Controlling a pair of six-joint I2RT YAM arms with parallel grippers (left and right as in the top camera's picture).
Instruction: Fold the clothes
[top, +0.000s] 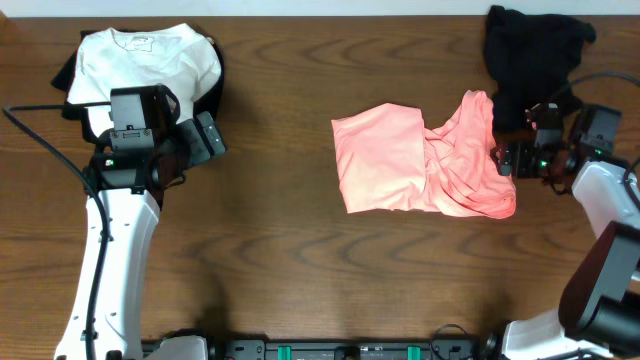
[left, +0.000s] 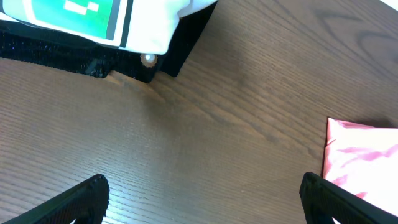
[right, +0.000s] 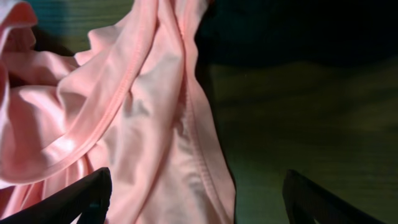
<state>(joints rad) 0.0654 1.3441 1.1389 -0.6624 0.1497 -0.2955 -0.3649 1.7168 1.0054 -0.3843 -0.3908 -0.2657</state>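
Soft pink shirt, grained wood table

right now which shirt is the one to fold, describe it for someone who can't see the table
On the dark wooden table, look just right of centre in the overhead view. The salmon-pink T-shirt lies there, left half flat, right half bunched. It is the only pink piece: the black garment is in the top right corner, the white shirt at top left.

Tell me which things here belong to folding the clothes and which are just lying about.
Job in hand:
- crumpled salmon-pink cotton T-shirt
- open right pincer at its edge
- heaped black garment, probably waiting
- flat white shirt on black cloth, seemingly done

Lying about:
- thin black cable
- idle open left pincer over bare wood
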